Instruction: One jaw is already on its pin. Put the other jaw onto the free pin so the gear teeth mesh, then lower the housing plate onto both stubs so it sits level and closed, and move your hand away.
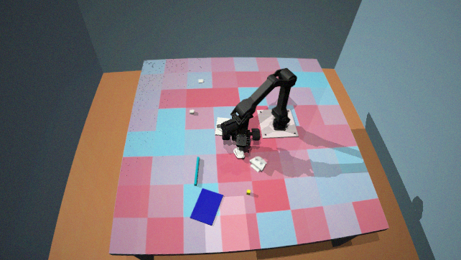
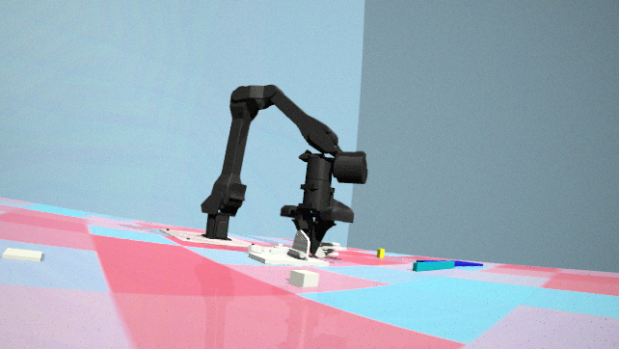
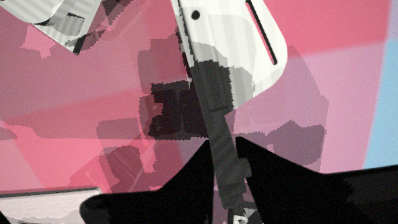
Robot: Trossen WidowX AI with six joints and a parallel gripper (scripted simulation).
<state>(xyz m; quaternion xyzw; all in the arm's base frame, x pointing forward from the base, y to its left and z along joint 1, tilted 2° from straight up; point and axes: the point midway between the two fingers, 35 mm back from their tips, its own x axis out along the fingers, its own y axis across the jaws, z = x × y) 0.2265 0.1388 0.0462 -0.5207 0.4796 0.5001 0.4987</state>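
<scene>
My gripper (image 1: 241,149) (image 2: 314,255) (image 3: 223,143) points down, low over the table, shut on the loose jaw (image 1: 238,154) (image 3: 265,45). The jaw's narrow dark-shaded arm runs between the fingers; its white slotted pad lies beyond the fingertips. The white base (image 1: 219,131) (image 2: 272,258) is beside the gripper, partly hidden by it in the top view. The other jaw (image 2: 301,244) stands up on the base. The pins and gear teeth cannot be made out. The white housing plate (image 1: 258,162) (image 3: 55,10) lies tilted on the table, apart from the base, right of the loose jaw in the top view.
A yellow cube (image 1: 248,192) (image 2: 381,253), a teal bar (image 1: 197,171) (image 2: 434,265) and a blue sheet (image 1: 207,207) (image 2: 470,263) lie beyond the jaw. Two small white blocks (image 1: 192,111) (image 2: 304,278) lie on the other side. The arm's mounting plate (image 1: 267,131) (image 3: 45,207) is close by.
</scene>
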